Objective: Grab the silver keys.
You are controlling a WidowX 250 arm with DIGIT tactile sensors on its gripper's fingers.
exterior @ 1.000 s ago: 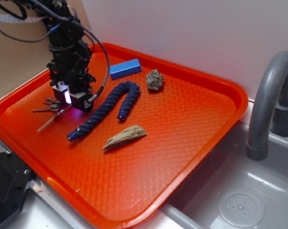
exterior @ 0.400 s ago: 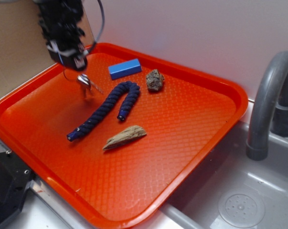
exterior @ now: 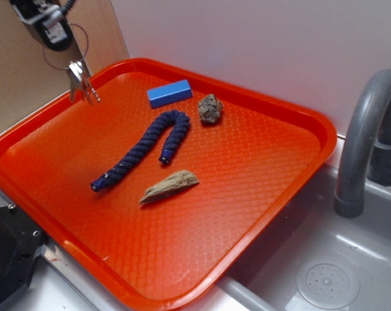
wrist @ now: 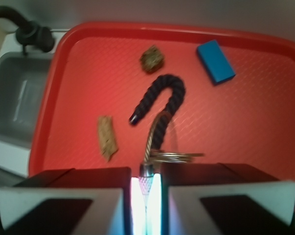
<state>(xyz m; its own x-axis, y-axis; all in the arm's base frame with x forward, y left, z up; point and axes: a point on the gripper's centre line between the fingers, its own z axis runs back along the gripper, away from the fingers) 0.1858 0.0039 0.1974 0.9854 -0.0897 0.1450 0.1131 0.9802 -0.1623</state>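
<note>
Gripper: the gripper (exterior: 52, 31) is high at the upper left of the exterior view, above the far left rim of the orange tray (exterior: 292, 175); its jaws are closed down on the wire ring of the silver keys (exterior: 80, 79), with only a narrow lit slit between them in the wrist view.

Keys, position: the silver keys hang free in the air below the gripper, clear of the tray floor and well apart from everything lying on it.

Keys, grip point: the hold is on the thin ring, not on a key blade; in the wrist view the ring loops out in front of the pads and the blades stick out sideways just ahead of them.

Keys, handling: light, stiff metal, likely slick against the pads; the bunch is loose on its ring, so it should swing and twist with any quick move.

Risk: a thin wire gives the jaws little surface, so the ring could slide or pivot out; a pinch square across the wire, near the top of the loop, looks safest.

Uncertain: the wrist view is blurred, so how deep the ring sits between the pads cannot be told.

Tray contents: a dark blue rope (exterior: 143, 150) bent in a hook, a blue block (exterior: 170, 93), a brownish rock (exterior: 210, 109) and a pale wood splinter (exterior: 169, 186) lie apart from one another.

Surroundings: a grey sink (exterior: 325, 272) with a grey faucet (exterior: 364, 136) sits to the right of the tray.

Task state: by my judgement the grab is made, the keys being lifted.
</note>
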